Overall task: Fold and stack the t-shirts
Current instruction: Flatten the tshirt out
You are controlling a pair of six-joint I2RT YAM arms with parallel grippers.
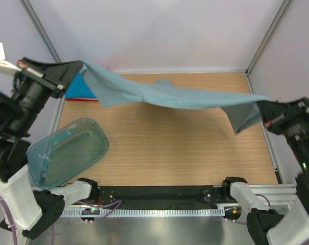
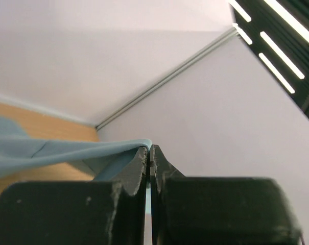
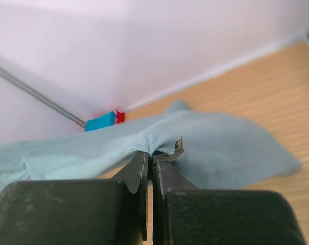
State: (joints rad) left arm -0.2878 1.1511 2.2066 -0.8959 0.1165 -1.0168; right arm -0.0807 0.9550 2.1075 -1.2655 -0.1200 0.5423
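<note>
Above the counter [image 1: 185,153], the grey-blue t-shirt [image 1: 185,97] hangs stretched between the left end effector [image 1: 80,67] and the right end effector [image 1: 261,106], each clamped on its cloth. At the back-left corner lie the blue t-shirt [image 1: 77,89] and the red t-shirt [image 3: 120,117], folded; a teal tub [image 1: 67,153] sits near the front left.

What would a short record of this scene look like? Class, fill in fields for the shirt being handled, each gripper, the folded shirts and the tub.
Shirt in hand: grey-blue t-shirt, stretched in the air between the arms, sagging above the table
Left gripper: shut on one edge of the shirt
Right gripper: shut on the opposite edge
Folded shirts: bright blue shirt with a red one, far left corner, partly hidden by the held shirt
Tub: translucent teal tub, near left of the table
</note>
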